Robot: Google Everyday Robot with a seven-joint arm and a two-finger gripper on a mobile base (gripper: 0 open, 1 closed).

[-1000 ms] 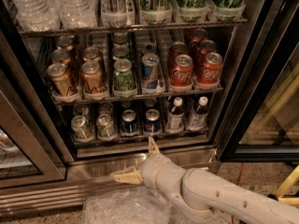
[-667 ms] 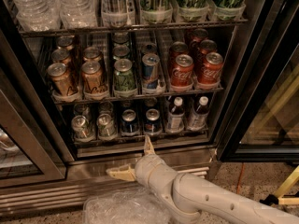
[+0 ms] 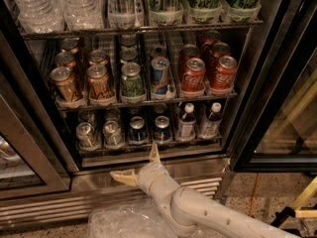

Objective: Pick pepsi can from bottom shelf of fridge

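The fridge (image 3: 42, 157) stands open before me, its racks full of drinks. On the bottom shelf (image 3: 148, 150) two dark blue pepsi cans stand side by side in the middle, one on the left (image 3: 137, 129) and one on the right (image 3: 162, 128). My gripper (image 3: 137, 163) is open just below and in front of the shelf's front rail, under the pepsi cans. One finger (image 3: 154, 152) points up toward the rail and the other finger (image 3: 121, 177) points left. It holds nothing. My white arm (image 3: 208, 214) runs in from the lower right.
Two silver cans (image 3: 99, 134) stand left of the pepsi cans, and two dark bottles (image 3: 198, 120) stand on the right. The rack above holds bronze, green, blue and red Coca-Cola cans (image 3: 205, 73). A clear plastic bag (image 3: 126, 224) lies on the floor below. A door frame (image 3: 270, 93) stands on the right.
My gripper has moved left and slightly down along the fridge base. The cans have not moved.
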